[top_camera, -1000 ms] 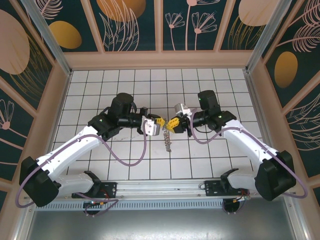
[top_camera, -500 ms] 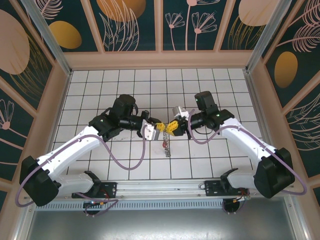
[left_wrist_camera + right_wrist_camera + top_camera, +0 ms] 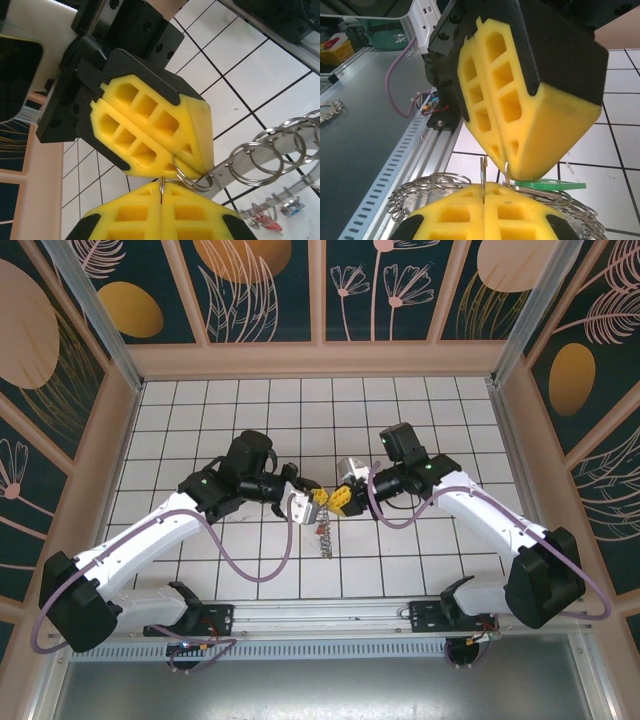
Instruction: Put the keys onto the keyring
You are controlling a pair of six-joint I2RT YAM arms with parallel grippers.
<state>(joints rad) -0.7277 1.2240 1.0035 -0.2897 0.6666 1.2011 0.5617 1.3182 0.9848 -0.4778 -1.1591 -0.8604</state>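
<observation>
The keyring hangs as a silvery chain between my two grippers, above the white tiled table. My left gripper and right gripper meet tip to tip, each shut on a thin wire loop of it. In the left wrist view my left gripper pinches a loop edge-on. The right gripper above it grips the neighbouring loop of the keyring. A red key and a blue key dangle lower down. In the right wrist view the green key lies just under the left gripper.
A metal rail runs along the near edge of the table. Wooden walls enclose the table on the left, right and far sides. Purple cables loop from both arms.
Both grippers have drifted together toward the near edge, still tip to tip. The hanging keyring moved with them.
</observation>
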